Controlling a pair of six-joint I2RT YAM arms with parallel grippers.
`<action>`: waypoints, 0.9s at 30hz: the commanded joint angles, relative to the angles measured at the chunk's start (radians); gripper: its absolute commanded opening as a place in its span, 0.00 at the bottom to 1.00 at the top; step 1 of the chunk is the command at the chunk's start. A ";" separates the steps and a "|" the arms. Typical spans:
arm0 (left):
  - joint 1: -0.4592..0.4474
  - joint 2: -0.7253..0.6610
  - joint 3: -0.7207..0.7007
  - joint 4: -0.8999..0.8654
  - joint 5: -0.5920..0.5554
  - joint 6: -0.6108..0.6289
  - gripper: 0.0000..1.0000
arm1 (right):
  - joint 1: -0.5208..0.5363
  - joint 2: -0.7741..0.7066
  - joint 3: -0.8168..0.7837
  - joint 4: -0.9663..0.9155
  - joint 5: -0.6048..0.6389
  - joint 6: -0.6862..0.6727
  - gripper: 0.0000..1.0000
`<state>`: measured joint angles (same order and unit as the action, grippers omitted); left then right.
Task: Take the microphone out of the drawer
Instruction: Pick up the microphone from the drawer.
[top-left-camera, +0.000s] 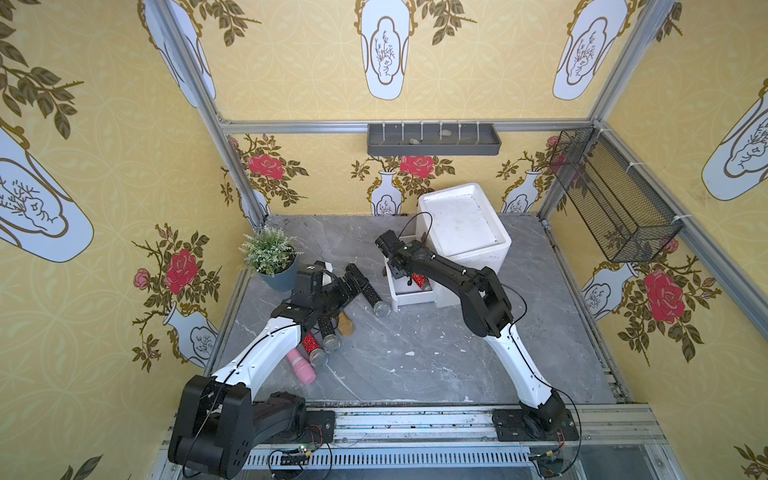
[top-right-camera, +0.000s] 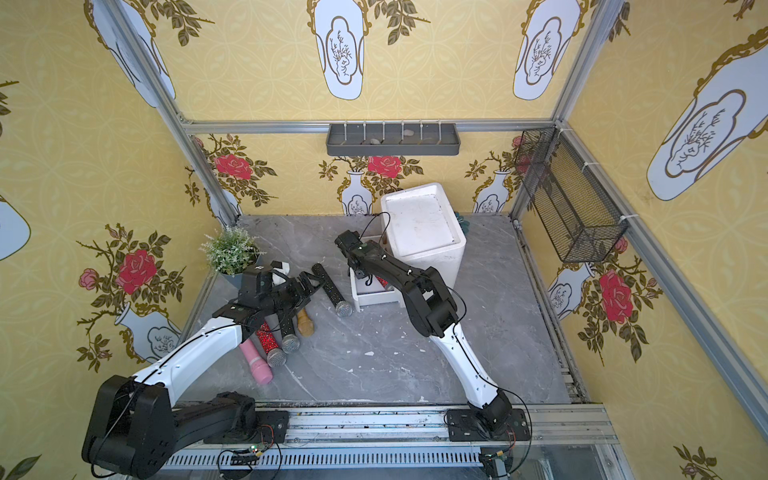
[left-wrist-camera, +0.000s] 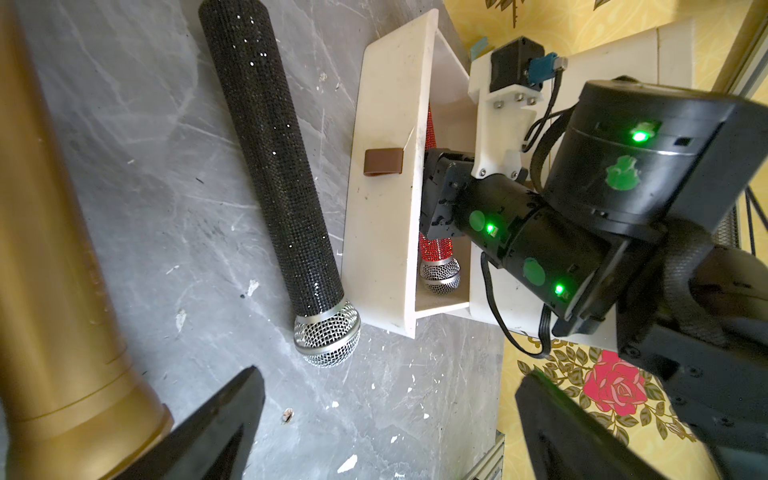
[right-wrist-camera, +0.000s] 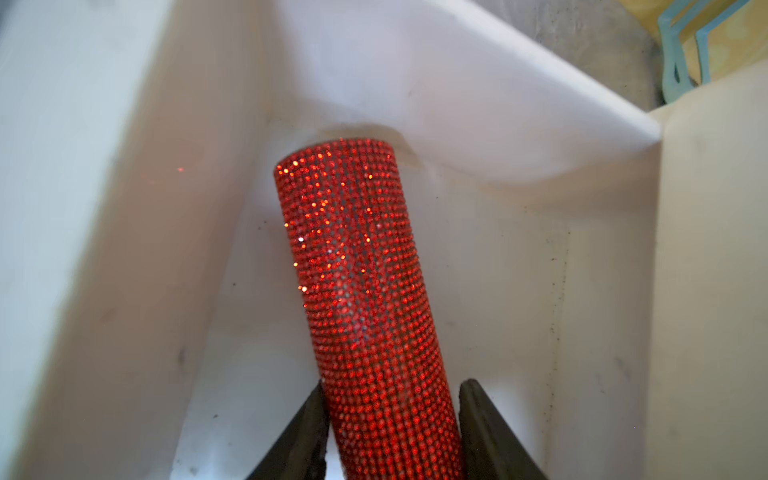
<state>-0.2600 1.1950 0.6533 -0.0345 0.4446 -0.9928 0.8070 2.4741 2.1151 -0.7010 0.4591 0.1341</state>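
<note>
Right claw (right-wrist-camera: 392, 386): partly closed, reaching down into the drawer (right-wrist-camera: 124, 249). One finger stands on each side of the red microphone (right-wrist-camera: 365, 270) handle, but it does not have hold of it yet.
Red microphone: inside the drawer, lying lengthwise. Its mesh head (left-wrist-camera: 439, 272) points toward the robot's side and the butt end sits at the drawer's end wall. In both top views only a short red piece shows under the right arm (top-left-camera: 420, 281).
Drawer: pulled out of the white cabinet (top-left-camera: 465, 224), brown pull tab (left-wrist-camera: 383, 161) on its front panel.
Left claw (left-wrist-camera: 390, 374): spread wide, nothing between the fingers, hanging low over the table (top-left-camera: 415, 353) and pointed toward the drawer.
Black microphone (left-wrist-camera: 274, 166): flat on the table just beside the drawer front, roughly parallel to it. Cannot tell whether the head touches the panel.
Gold microphone (left-wrist-camera: 54, 249): flat on the table, just beside one finger of the left claw.
Pink microphone (top-left-camera: 301, 365): on the table near the left arm, with more microphones lying between it and the gold one.
Plant (top-left-camera: 270, 253): potted, back-left corner of the table, behind the left arm.
</note>
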 joint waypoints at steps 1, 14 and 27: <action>0.001 0.000 -0.007 0.023 -0.006 0.005 1.00 | -0.002 -0.002 -0.018 -0.050 -0.079 0.042 0.46; 0.001 0.001 -0.004 0.022 -0.010 0.007 1.00 | 0.000 -0.051 -0.006 -0.023 -0.050 0.009 0.31; 0.001 -0.008 -0.006 0.011 -0.020 0.016 1.00 | 0.021 -0.147 0.029 0.005 -0.018 -0.023 0.25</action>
<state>-0.2600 1.1908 0.6533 -0.0349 0.4370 -0.9932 0.8215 2.3508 2.1342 -0.7078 0.4145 0.1265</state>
